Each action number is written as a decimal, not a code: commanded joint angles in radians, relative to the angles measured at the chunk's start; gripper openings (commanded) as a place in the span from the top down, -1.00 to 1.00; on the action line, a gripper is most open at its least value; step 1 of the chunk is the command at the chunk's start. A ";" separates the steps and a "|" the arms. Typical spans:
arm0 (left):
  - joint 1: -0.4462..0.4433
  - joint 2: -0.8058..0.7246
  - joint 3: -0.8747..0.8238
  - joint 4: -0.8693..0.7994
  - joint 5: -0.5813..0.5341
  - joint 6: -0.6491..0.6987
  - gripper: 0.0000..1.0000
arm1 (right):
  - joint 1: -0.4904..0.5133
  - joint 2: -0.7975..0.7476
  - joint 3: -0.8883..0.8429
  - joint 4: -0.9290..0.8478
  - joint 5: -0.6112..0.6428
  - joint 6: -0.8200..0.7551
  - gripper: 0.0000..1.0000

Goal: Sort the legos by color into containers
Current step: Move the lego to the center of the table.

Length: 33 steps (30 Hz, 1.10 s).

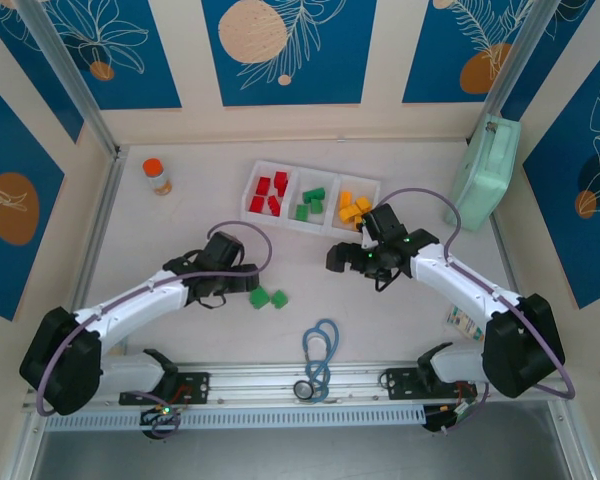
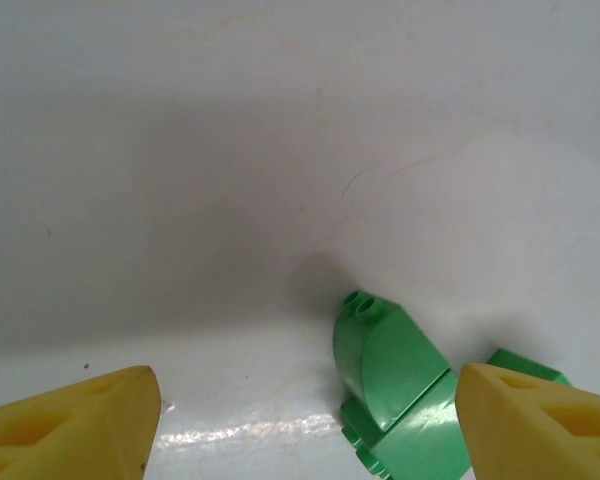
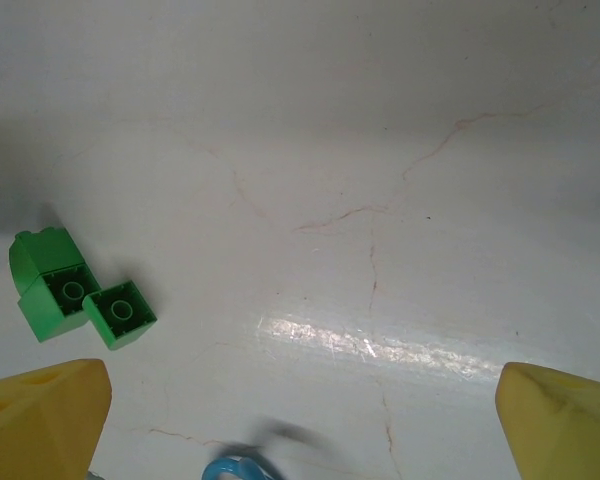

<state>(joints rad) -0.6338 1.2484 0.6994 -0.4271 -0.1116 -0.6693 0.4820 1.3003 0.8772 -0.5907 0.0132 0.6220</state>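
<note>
A low white tray (image 1: 292, 178) of three joined containers holds red legos (image 1: 270, 194) on the left, green legos (image 1: 310, 203) in the middle and orange-yellow legos (image 1: 353, 208) on the right. Three green legos (image 1: 259, 297) (image 1: 279, 298) lie loose on the table. My left gripper (image 1: 248, 287) (image 2: 310, 430) is low over them and open. The rounded green lego (image 2: 390, 380) sits between its yellow fingers, close to the right fingertip (image 2: 540, 420), and another green lego (image 2: 525, 365) peeks out behind that fingertip. My right gripper (image 1: 340, 262) (image 3: 300, 430) hovers open over bare table, with the green legos (image 3: 45, 280) (image 3: 120, 312) off to its left.
An orange-capped bottle (image 1: 157, 176) stands at the back left. A pale mint-green case (image 1: 485, 172) leans at the back right. A blue stethoscope (image 1: 320, 360) (image 3: 235, 468) lies near the front rail, and a small card (image 1: 463, 320) lies beside the right arm.
</note>
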 commanded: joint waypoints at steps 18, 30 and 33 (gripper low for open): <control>-0.014 0.214 0.032 0.196 0.116 -0.063 -0.07 | 0.008 -0.026 0.019 -0.053 0.060 -0.002 -0.99; -0.045 0.338 0.083 0.295 0.181 -0.092 0.23 | -0.009 -0.054 -0.010 -0.064 0.077 -0.013 -0.98; -0.051 0.344 0.096 0.301 0.179 -0.094 0.28 | -0.013 -0.061 -0.017 -0.062 0.076 -0.014 -0.99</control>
<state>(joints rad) -0.6628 1.5719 0.7605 -0.1665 0.0280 -0.7532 0.4744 1.2652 0.8783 -0.6304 0.0807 0.6178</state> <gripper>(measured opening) 0.366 0.992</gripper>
